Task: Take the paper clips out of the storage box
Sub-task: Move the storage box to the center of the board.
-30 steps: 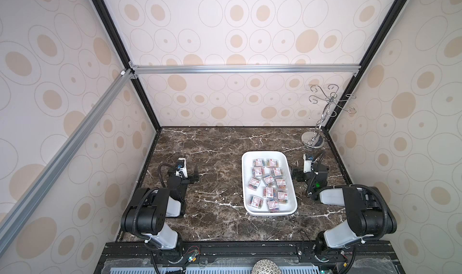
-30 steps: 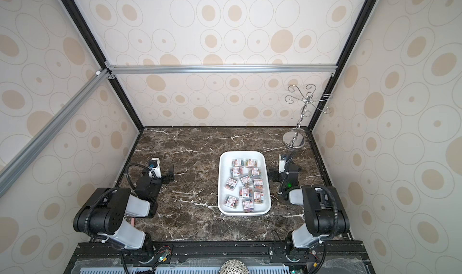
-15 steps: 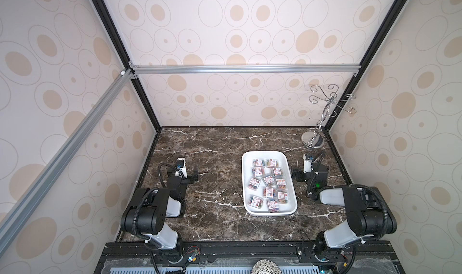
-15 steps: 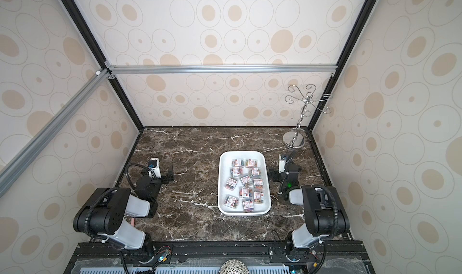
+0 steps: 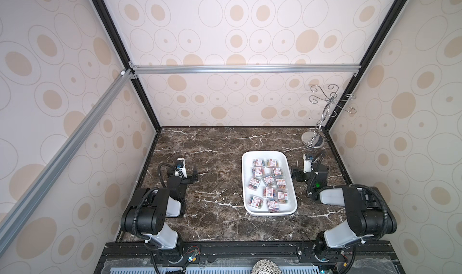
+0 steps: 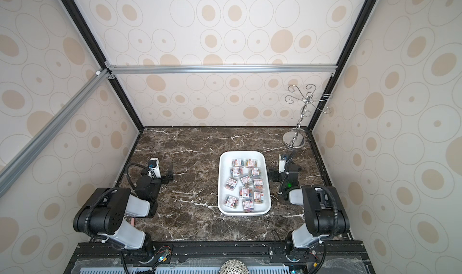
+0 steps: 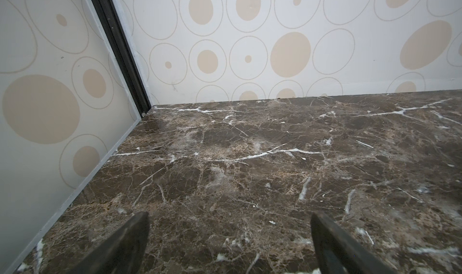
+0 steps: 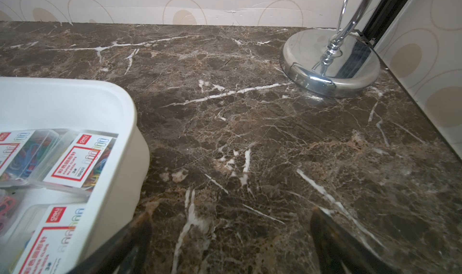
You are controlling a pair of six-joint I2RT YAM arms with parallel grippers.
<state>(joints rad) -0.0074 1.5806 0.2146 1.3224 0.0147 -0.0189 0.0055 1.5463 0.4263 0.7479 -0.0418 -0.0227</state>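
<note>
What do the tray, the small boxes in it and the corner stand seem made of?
The tray looks like smooth white moulded plastic, judging by its rounded rim. The boxes seem clear plastic: coloured clips show through. The stand looks like polished metal, mirroring its surroundings.

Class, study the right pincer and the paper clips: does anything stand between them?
Only the raised rim of the storage box and the clips' own clear boxes separate the open right pincer from the paper clips; nothing else visible intervenes.

Cream walls (image 5: pixel 250 22) with beige ovals enclose a dark marble desk (image 5: pixel 220 145); a chrome hook stand (image 5: pixel 312 140) occupies its one-o'clock corner.
</note>
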